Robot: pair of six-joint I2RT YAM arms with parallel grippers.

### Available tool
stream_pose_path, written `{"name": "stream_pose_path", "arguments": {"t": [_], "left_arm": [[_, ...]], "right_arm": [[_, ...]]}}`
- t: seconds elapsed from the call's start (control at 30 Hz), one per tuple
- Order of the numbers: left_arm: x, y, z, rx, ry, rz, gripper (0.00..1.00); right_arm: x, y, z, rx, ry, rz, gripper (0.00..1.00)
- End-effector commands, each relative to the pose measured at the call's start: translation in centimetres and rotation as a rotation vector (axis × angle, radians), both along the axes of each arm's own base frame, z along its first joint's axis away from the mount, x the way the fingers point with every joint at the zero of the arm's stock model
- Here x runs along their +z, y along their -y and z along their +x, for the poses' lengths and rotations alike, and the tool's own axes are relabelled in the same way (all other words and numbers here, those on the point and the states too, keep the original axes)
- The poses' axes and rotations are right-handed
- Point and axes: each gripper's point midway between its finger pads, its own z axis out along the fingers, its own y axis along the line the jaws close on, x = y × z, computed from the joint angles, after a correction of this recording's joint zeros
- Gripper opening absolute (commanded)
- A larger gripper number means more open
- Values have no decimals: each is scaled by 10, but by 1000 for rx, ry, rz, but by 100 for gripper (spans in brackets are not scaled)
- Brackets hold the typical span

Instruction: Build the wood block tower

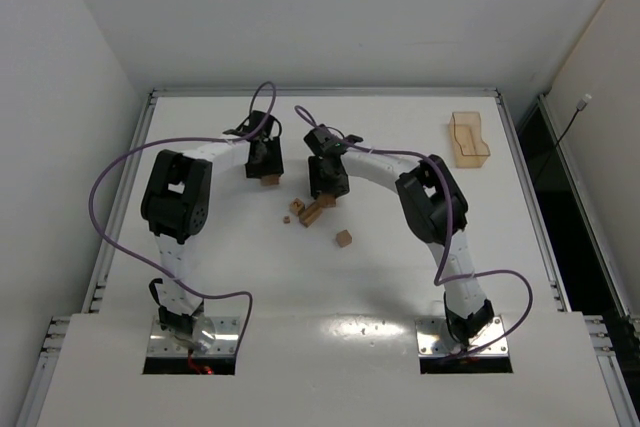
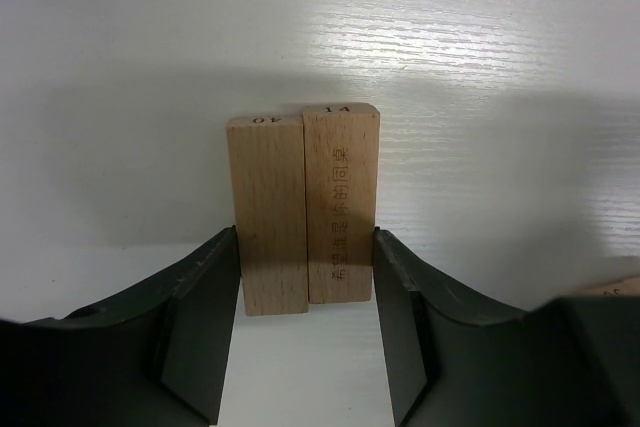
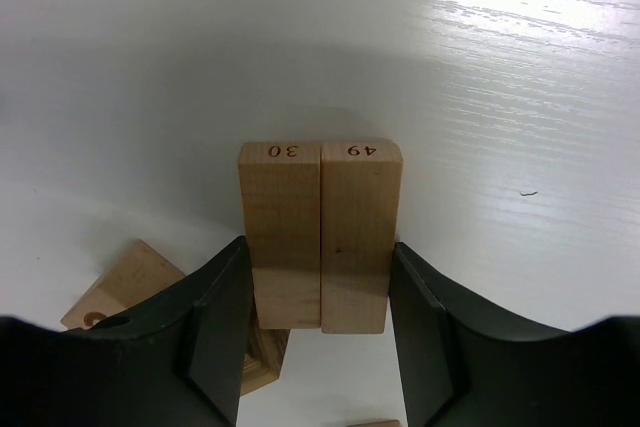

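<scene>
Top view: both arms lean in over the middle of the white worktop (image 1: pixel 380 277), small loose light-tan wooden blocks (image 1: pixel 310 212) scattered just near them, no tower standing yet. Left wrist: left jaws clenched on 2 pale wooden bars (image 2: pixel 300 212), numbered 40 and 14, flush side by side, probably a ready layer. Right wrist: right jaws grasping bars 30 and 49 (image 3: pixel 320 237), likewise paired.

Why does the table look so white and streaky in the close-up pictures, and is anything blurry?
Left wrist view: glare bleaches the table upper right; a soft shadow lies around the sharp wood blocks; the fingers look dark, slightly soft. Right wrist view: similar glare top right, numbered blocks crisp. Top view: even light, faint bright specks low in the middle.
</scene>
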Motion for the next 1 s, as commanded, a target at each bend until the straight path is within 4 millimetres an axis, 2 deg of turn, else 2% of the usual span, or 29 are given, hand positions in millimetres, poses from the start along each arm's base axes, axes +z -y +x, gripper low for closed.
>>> {"name": "stream_pose_path", "arguments": {"t": [0.0, 0.03, 0.13, 0.3, 0.47, 0.6, 0.63, 0.7, 0.77, 0.87, 0.9, 0.93, 0.97], "left_arm": [[17, -4, 2, 14, 16, -16, 0], [17, -4, 2, 14, 16, -16, 0], [16, -2, 4, 17, 13, -28, 0], [16, -2, 4, 17, 13, -29, 0], [16, -3, 4, 22, 16, -21, 0], [16, -3, 4, 22, 16, -21, 0], [16, -3, 4, 22, 16, -21, 0], [16, -3, 4, 22, 16, -21, 0], [13, -4, 2, 22, 7, -18, 0], [9, -4, -4, 17, -1, -24, 0], [12, -4, -5, 17, 9, -27, 0], [18, -4, -4, 17, 22, -31, 0], [18, -3, -4, 25, 22, -36, 0]], "right_arm": [[16, 4, 7, -50, 40, 6, 0], [16, 13, 14, -75, 58, -17, 0], [18, 15, 22, -88, 73, -17, 0], [10, 13, 22, -84, 57, -19, 0], [6, 12, 19, -79, 42, -14, 38], [6, 7, 19, -70, 38, 9, 62], [7, 6, 21, -70, 46, 16, 70], [7, 5, 20, -56, 42, 19, 92], [19, 4, 23, -60, 71, 31, 100], [42, 2, 30, -46, 126, 52, 100], [66, 0, 36, -44, 182, 77, 100], [66, 3, 38, -35, 191, 61, 100], [89, 6, 40, -47, 237, 69, 100]]}}
